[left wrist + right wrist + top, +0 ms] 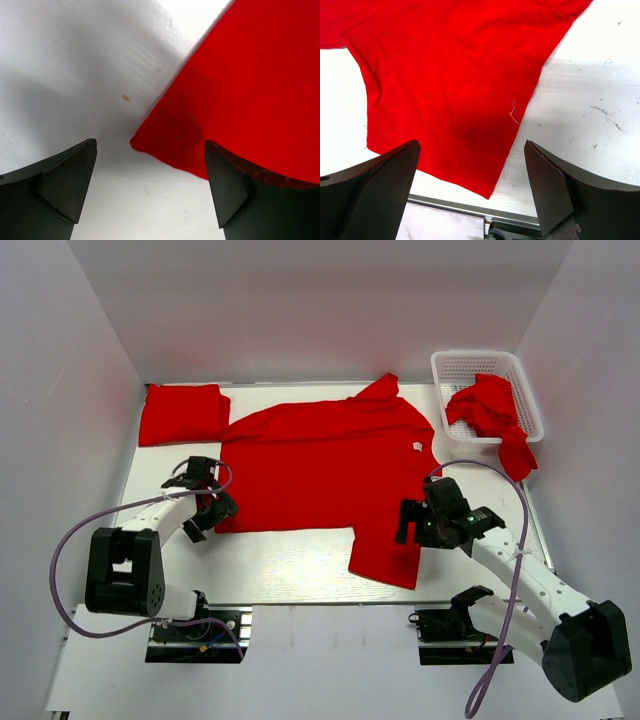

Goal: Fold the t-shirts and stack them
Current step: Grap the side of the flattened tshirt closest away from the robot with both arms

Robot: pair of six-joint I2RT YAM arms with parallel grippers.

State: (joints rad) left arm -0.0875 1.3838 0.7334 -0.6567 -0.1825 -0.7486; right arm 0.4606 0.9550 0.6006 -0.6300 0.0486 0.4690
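While low over t-shirt, fingers apart.

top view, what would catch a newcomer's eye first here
The big red t-shirt spread flat mid-table, left gripper open over its hem corner, right gripper open over a sleeve. Then a folded shirt far left and a crumpled shirt spilling from the white basket far right.

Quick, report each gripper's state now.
Left gripper: open, holding nothing, over a corner of the spread t-shirt.
Right gripper: open, holding nothing, over its sleeve.
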